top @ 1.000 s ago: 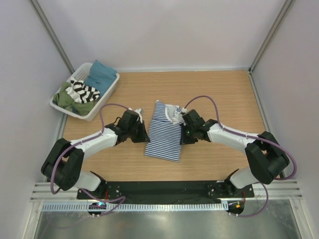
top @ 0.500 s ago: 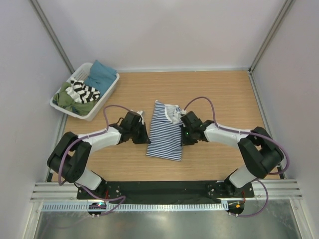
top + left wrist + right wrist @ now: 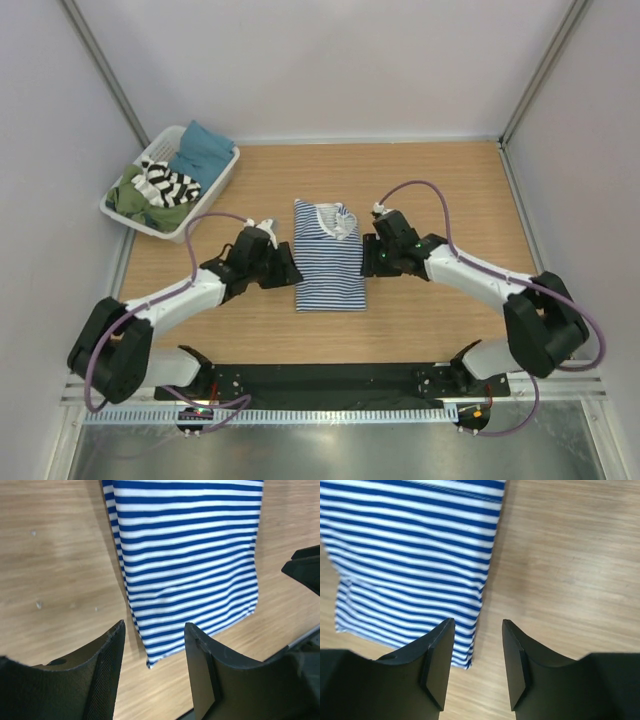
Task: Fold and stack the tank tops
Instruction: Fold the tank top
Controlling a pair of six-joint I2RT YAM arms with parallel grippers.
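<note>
A white slatted basket point(image 3: 222, 182) stands at the bench's point(image 3: 450, 190) far left corner. In it lie the tank top with broad black-and-white stripes point(image 3: 168, 183), bunched up, a teal cloth point(image 3: 203, 150) behind it and green cloth point(image 3: 135, 200) in front.

Right of the basket, the left hand point(image 3: 285, 270) sits low over the wood, just beside the left edge of the tank top with thin navy-and-white stripes point(image 3: 330, 258). Its fingers point(image 3: 107, 665) stand apart with nothing between them; in the left wrist view the garment's near corner shows through the gap, lying on the bench.

That navy-striped top lies folded into a narrow upright rectangle in the middle of the bench, its neckline at the far end, flat on the wood.

The right hand point(image 3: 372, 258) is just beside the top's right edge. Its fingers point(image 3: 515, 665) are likewise spread and grip nothing, with the cloth's edge and bare wood visible between them.
</note>
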